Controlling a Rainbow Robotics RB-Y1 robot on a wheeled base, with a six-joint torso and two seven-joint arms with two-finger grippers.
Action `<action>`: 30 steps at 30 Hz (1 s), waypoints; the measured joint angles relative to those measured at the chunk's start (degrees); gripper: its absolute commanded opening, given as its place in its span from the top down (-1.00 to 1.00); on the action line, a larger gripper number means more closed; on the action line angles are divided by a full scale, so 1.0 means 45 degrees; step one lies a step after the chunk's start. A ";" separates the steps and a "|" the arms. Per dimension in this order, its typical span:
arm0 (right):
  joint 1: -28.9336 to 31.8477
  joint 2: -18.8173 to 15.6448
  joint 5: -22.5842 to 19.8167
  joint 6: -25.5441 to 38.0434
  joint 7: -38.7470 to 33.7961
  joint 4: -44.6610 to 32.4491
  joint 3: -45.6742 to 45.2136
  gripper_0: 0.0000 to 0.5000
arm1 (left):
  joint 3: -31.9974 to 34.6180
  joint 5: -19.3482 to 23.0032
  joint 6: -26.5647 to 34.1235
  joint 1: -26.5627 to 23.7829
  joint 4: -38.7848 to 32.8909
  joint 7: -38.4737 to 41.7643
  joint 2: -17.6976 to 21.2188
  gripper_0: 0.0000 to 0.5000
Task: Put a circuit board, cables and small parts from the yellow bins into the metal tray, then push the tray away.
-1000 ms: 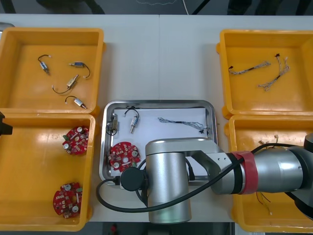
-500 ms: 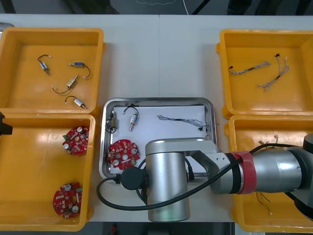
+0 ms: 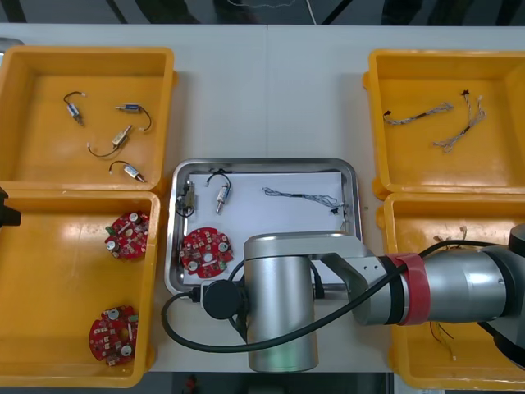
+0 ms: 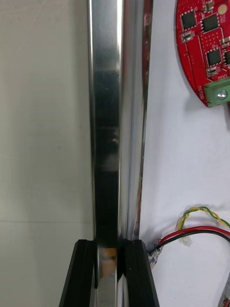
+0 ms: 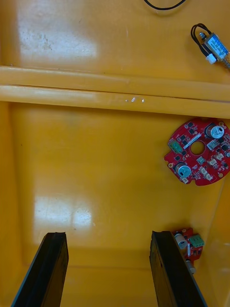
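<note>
Right end effector (image 4: 111, 261) clamps the near rim of the shiny rectangular metal tray (image 3: 262, 163). Left end effector (image 5: 110, 249) hangs open over the near-left yellow plastic bin (image 3: 49, 316).

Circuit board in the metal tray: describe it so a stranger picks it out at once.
Start at the metal tray mid-table between the yellow bins, its near rim clamped by the right gripper. The round red circuit board lies in its near left corner. Unlike the two boards in the near left bin, under the open left gripper, it rests on white.
</note>
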 measured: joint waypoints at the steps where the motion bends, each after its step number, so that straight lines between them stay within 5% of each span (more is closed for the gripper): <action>1: -0.0008 -0.0024 0.0000 -0.0012 0.0000 0.0000 -0.0003 1.00 | 0.0000 0.0000 0.0000 0.0000 0.0000 0.0000 0.0000 -1.00; 30: -0.1508 -0.0160 -0.0198 -0.0152 0.0004 0.1429 -0.0486 1.00 | 0.0000 0.0000 0.0000 0.0000 0.0000 0.0000 0.0004 -1.00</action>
